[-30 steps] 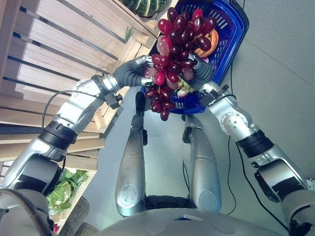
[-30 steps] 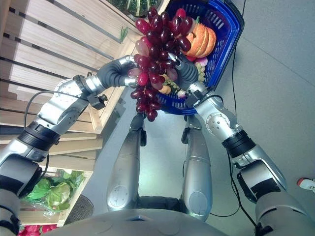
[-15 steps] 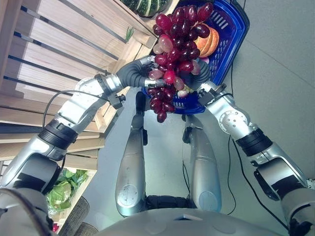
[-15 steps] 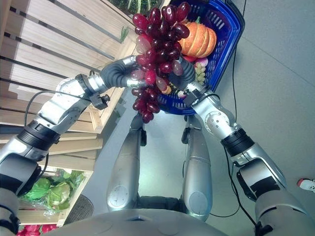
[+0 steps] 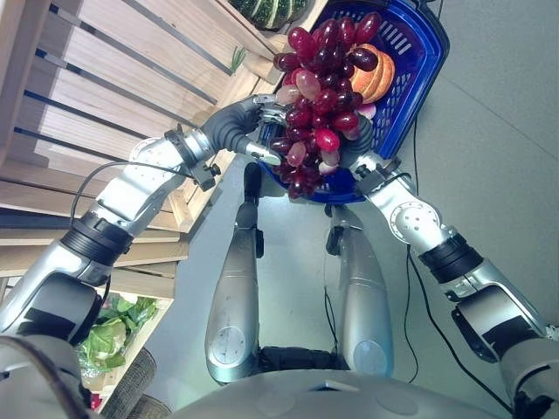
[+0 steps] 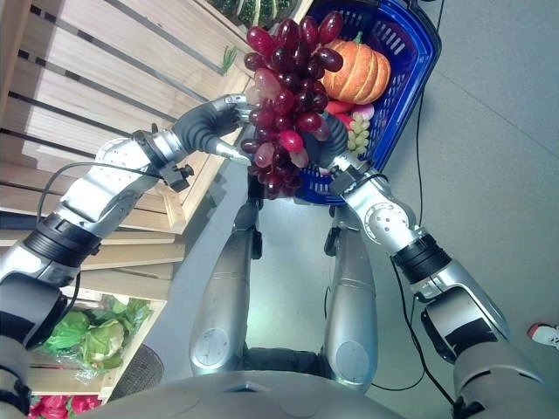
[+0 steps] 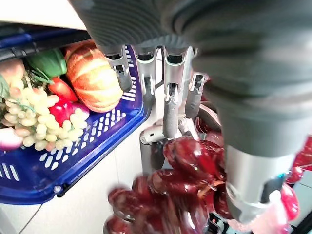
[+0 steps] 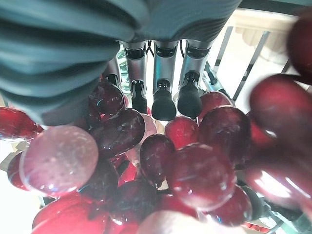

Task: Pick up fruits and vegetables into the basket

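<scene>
Above blue basket [image 6: 410, 65], red grape bunch [image 6: 286, 96] upright between both hands.

Since a second ago both hands — left hand [image 5: 247, 131] and right hand [image 6: 321, 144] — have barely moved, with the bunch of red grapes [image 5: 319, 96] still over the blue basket [image 5: 417, 65]. The bunch now reaches over the basket's near rim, partly covering the pumpkin [image 6: 356, 74] — its hanging tail looks shorter.
</scene>
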Controlling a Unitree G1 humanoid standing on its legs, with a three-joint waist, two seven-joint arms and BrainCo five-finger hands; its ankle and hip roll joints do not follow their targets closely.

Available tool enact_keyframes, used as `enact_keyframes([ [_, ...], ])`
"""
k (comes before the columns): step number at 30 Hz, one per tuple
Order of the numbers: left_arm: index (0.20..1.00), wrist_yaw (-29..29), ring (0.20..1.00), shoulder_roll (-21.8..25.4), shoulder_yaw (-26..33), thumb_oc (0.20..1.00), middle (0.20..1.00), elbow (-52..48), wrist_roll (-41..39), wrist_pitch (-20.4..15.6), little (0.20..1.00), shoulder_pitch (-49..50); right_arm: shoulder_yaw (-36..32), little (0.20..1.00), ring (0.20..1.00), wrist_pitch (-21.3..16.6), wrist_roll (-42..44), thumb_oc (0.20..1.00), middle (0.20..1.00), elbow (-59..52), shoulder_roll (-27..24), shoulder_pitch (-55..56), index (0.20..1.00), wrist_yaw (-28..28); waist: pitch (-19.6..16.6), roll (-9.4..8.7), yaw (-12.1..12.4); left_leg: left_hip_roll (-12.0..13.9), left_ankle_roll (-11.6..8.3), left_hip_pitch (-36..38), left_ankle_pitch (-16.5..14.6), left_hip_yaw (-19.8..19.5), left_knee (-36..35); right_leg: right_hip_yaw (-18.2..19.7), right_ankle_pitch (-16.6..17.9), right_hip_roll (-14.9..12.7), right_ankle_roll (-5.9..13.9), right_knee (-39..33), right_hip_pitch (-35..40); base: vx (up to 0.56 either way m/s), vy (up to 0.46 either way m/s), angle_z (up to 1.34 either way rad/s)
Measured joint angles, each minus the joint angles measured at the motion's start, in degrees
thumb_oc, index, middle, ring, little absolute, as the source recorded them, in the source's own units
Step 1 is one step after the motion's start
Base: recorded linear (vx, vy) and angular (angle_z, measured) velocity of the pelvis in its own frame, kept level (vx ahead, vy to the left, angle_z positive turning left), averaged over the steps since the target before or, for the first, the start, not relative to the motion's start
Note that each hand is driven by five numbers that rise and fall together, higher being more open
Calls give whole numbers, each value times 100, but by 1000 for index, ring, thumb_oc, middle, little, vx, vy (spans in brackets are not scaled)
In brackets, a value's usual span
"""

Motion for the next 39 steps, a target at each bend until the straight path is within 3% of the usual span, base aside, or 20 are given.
enact_keyframes([
  [7, 1000, 1049, 1000, -26, 172, 1000, 1000, 177, 83, -46, 1000, 245, -197, 200, 200, -113, 104, 200, 200, 0, 140, 6, 200, 180, 0, 0, 8, 1, 0, 0, 0, -4, 0, 0, 0, 3, 0, -1, 0, 1, -5, 0],
  [14, 1000, 3132, 1000, -754, 1324, 1000, 1000, 999, 393, -709, 1000, 804, -628, 200, 200, -386, 67, 200, 200, 63, 405, 12, 200, 133, 0, 1, 80, 3, 0, 0, 0, -15, 0, -4, -2, 7, 1, 8, 0, 6, -24, 0],
  [19, 1000, 3893, 1000, -1086, 1514, 1000, 1000, 1286, 989, -1066, 1000, 856, -742, 200, 200, -453, -210, 200, 200, 739, 505, -190, 200, -345, 0, 1, 113, 2, 0, 1, 0, -18, 18, -5, -2, 6, 1, 22, 6, 0, 0, 0],
  [26, 1000, 4220, 1000, -1207, 1541, 1000, 1000, 2140, 1145, -1134, 1000, 577, -833, 200, 200, -359, -835, 200, 200, 2664, 376, -748, 200, -1217, 0, 1, 108, 2, -2, 0, -2, -14, 55, -3, 0, 8, 4, 3, 21, 0, 0, 0],
  [33, 1000, 4164, 1000, -1207, 1426, 1000, 1000, 2849, 1135, -1151, 1000, 141, -900, 200, 200, 236, -1772, 200, 200, 5110, 264, -1917, 200, -1847, -2, 7, 176, 2, -2, -2, -2, -14, 66, -3, 3, 6, 0, -3, 23, 0, 0, 0],
  [39, 1000, 4084, 1000, -1208, 1260, 1000, 1000, 2918, 1032, -1185, 1000, -93, -931, 200, 200, 347, -3043, 200, 200, 5851, 223, -2729, 200, -2422, -2, 23, 285, -8, -3, -62, -2, -21, 76, -4, 17, -7, -24, 46, -51, 0, 0, 0],
])
